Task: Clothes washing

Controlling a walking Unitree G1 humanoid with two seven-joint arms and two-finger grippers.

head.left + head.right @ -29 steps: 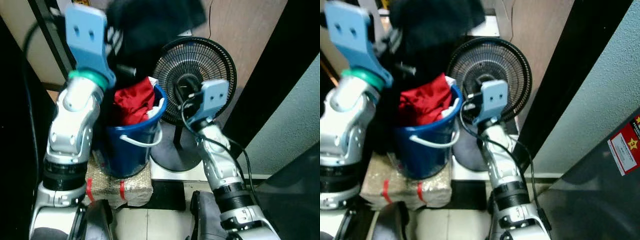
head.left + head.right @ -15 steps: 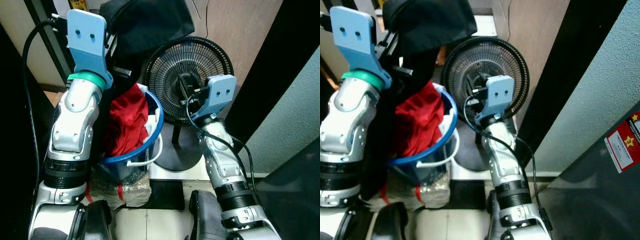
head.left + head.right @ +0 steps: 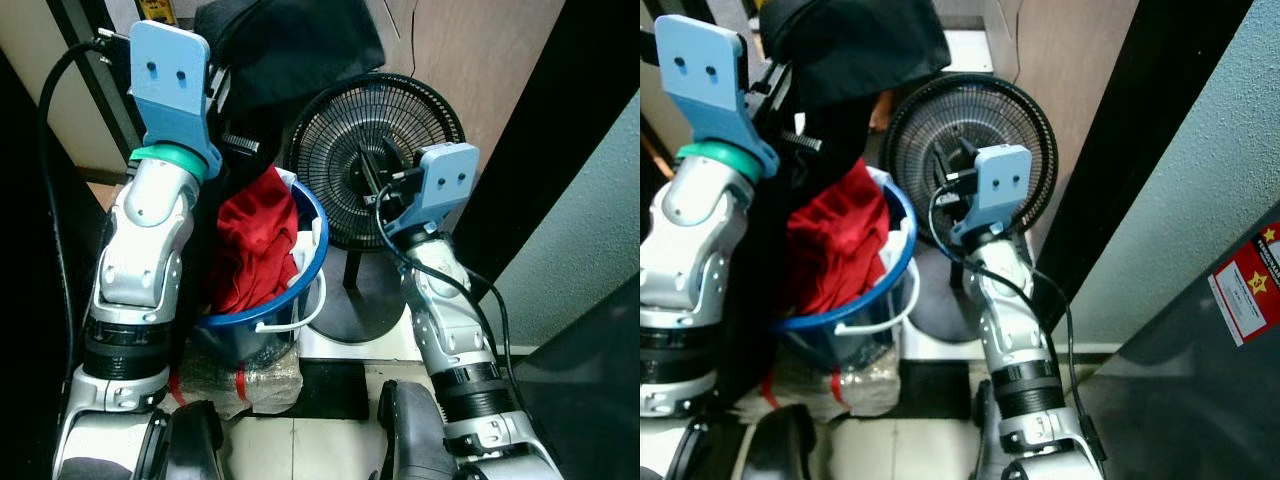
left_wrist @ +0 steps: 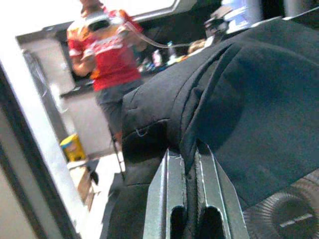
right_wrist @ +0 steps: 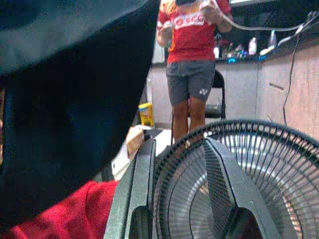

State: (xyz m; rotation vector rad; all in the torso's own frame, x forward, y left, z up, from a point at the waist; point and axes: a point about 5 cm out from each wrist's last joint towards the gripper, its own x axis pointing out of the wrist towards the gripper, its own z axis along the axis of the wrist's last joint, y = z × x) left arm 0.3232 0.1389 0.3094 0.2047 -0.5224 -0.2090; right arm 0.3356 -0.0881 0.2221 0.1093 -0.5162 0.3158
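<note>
My left claw (image 4: 189, 219) has lifted the black garment (image 3: 290, 50) above the tipped blue bucket (image 3: 262, 310), pinching its fold, while my right claw (image 5: 179, 199), spread, hovers beside the fan (image 3: 375, 160).

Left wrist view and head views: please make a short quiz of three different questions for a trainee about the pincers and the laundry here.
1. True or false: the left pincer is shut on the black garment.
2. Which colour is the cloth in the blue bucket? A green, B red, C yellow.
3. Fill in: the right pincer, fingers apart and holding nothing, is in front of a black ____.

Key: 1 true; 2 B; 3 fan.
</note>
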